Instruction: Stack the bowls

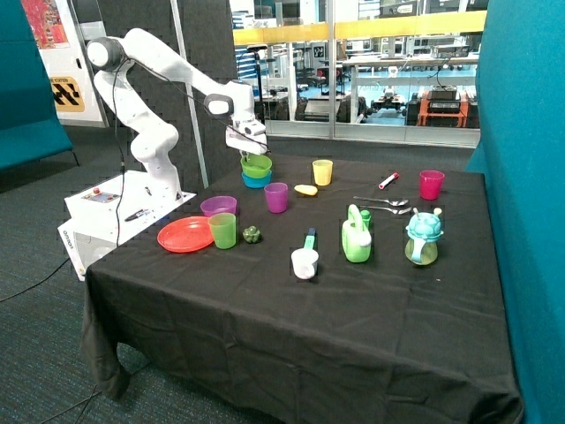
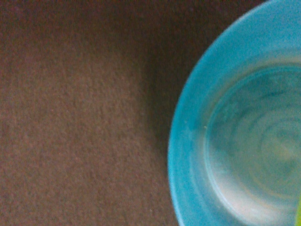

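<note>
Bowls: we see the green bowl point(image 1: 257, 164) directly under the gripper point(image 1: 251, 148) and just above the blue bowl point(image 1: 257, 179) point(image 2: 244, 136); whether it is gripped or let go we cannot tell. The purple bowl point(image 1: 218, 206) sits apart at seven o'clock from that pair, touching the orange-red plate point(image 1: 181, 235). Our arm point(image 1: 159, 71) reaches over the black tablecloth point(image 1: 291, 318), wrist pointing down.

Floor: I see dark grey carpet point(image 1: 35, 353).
Worktop: black cloth point(image 1: 300, 327) draped over it.
Walls: teal panels point(image 1: 530, 221) at both sides, I note.
Windows: glazed partition point(image 1: 388, 62) behind, a yellow band point(image 1: 362, 28) across it.
</note>
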### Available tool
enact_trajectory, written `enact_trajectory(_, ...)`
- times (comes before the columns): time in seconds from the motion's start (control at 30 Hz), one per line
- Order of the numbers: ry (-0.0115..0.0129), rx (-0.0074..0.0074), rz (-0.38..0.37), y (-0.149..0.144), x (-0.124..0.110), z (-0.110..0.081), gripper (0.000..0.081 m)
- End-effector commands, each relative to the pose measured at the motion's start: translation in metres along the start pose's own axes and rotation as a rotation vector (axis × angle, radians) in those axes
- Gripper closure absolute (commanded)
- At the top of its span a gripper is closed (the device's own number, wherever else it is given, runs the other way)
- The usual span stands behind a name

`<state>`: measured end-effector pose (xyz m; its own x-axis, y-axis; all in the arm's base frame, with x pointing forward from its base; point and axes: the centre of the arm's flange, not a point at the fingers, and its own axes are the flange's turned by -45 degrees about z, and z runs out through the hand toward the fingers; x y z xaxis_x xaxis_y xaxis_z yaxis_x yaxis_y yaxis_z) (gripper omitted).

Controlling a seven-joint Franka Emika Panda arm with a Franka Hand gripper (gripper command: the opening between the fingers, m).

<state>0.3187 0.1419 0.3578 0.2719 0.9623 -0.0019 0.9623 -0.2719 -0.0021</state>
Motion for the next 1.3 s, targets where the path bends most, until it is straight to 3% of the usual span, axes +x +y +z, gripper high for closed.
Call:
enact_trajectory(0.0,0.0018,-0.0022,-0.038,-0.012,0.007,-0.002,0.0808)
enact_trajectory(0.33,0.0018,-0.0022,-0.038,-0.012,0.011,-0.003,0.0808)
enact_trajectory(0.6,0.0019,-0.0021,0.004,-0.002,0.007,0.008,0.0808)
enact_trajectory(1.27,0.0019,-0.0021,0.022,-0.010,0.008,0.025,0.0808)
